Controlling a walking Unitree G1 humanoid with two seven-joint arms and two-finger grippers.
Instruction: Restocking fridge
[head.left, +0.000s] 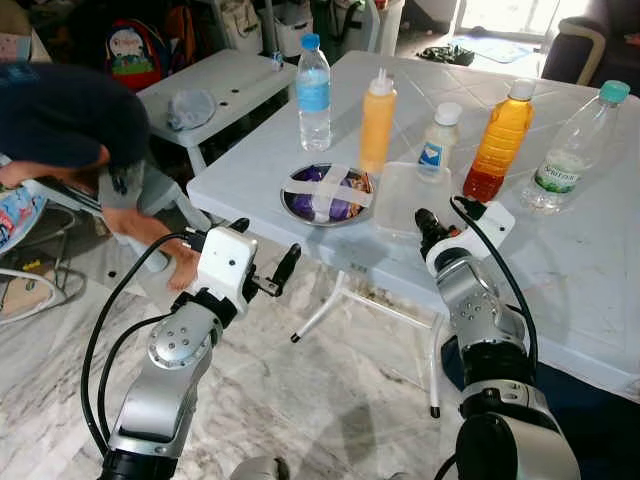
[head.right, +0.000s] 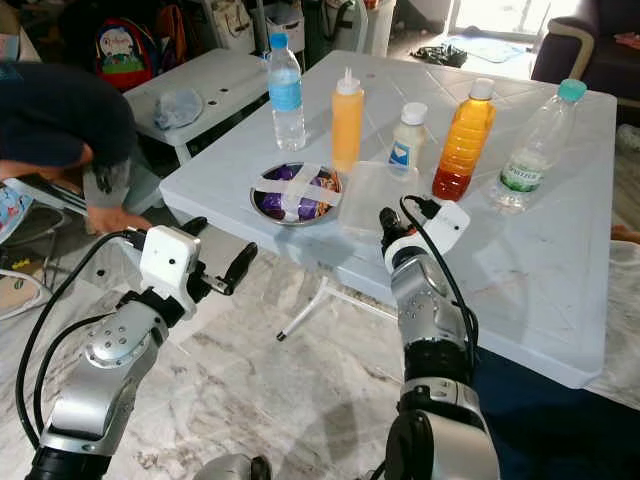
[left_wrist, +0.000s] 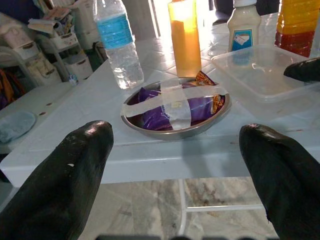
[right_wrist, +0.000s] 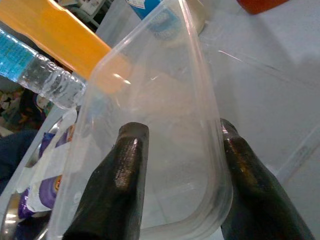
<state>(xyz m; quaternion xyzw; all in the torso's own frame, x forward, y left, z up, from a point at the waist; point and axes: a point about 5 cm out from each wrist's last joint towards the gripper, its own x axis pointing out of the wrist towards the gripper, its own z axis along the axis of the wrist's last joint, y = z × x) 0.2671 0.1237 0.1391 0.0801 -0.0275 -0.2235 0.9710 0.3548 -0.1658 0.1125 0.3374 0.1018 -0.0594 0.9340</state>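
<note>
1. Honestly, the risk I'd watch is the clear plastic container (head.left: 410, 195): it looks light and thin-walled, sitting near the front edge of the white table (head.left: 590, 260). A squeeze on its corner could buckle the rim, or it could skid toward the edge and off.
2. It has close neighbours too. The steel bowl (head.left: 327, 195), taped across its purple packets, sits just beside it, and the yellow squeeze bottle (head.left: 377, 122), the small white bottle (head.left: 439, 142) and the orange juice bottle (head.left: 497, 141) stand right behind. A careless lift or swing could tip one of them, I'd guess.
3. The water bottle with the blue label (head.left: 313, 92) and the green-capped bottle (head.left: 575, 150) stand farther off at either end of the row.
4. The right gripper (right_wrist: 175, 170) is at the container's near corner. Its fingers are partly open, one over the inside of the tray, the other against the outside of the rim; I can't tell whether they are actually squeezing it.
5. The left gripper (left_wrist: 175, 170) hangs below and in front of the table edge, fingers spread wide, holding nothing, aimed toward the bowl.
6. A person is bent over by the low side table (head.left: 225, 85), one foot (head.left: 165, 245) close behind the left arm, so a backward swing could catch them.
</note>
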